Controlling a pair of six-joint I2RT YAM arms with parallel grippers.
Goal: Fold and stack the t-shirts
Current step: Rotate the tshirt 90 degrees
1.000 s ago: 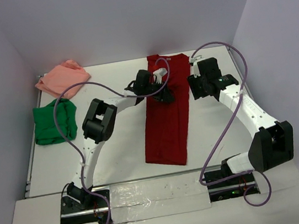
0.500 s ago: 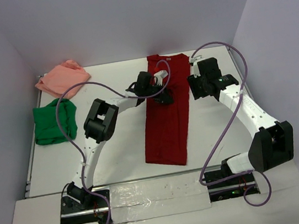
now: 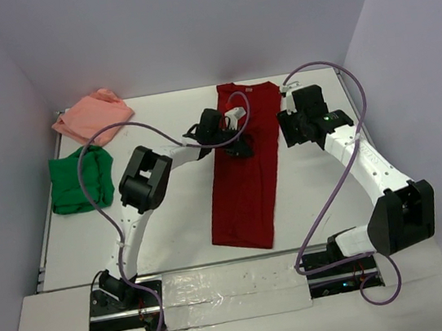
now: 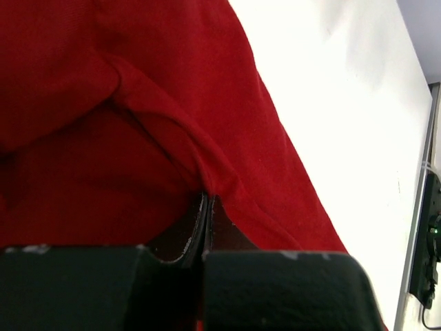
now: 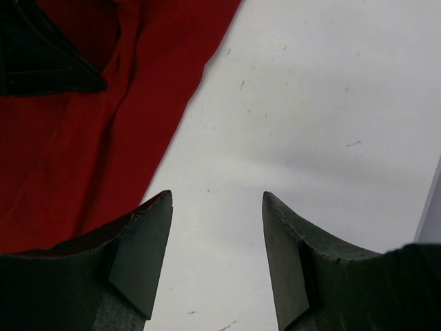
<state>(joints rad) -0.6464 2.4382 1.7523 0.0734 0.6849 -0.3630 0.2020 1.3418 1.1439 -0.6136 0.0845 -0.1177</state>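
The dark red t-shirt [image 3: 243, 175] lies as a long narrow strip down the middle of the table. My left gripper [image 3: 239, 145] sits on its upper part, shut on a pinched ridge of the red cloth [image 4: 172, 131]. My right gripper [image 3: 288, 127] is open and empty, just off the shirt's right edge, over bare table; the red cloth [image 5: 76, 138] fills the left of its wrist view. The bright green t-shirt [image 3: 81, 179] lies crumpled at the left. The salmon pink t-shirt [image 3: 92, 116] lies at the far left corner.
Purple cables [image 3: 323, 69] loop over both arms. Grey walls enclose the white table [image 3: 171, 222] on the left, back and right. A dark strip [image 4: 424, 255] runs along the table edge in the left wrist view.
The lower end of the red shirt has shifted slightly left and toward the near edge. My left gripper has moved a little along with the cloth. The right arm has barely moved.
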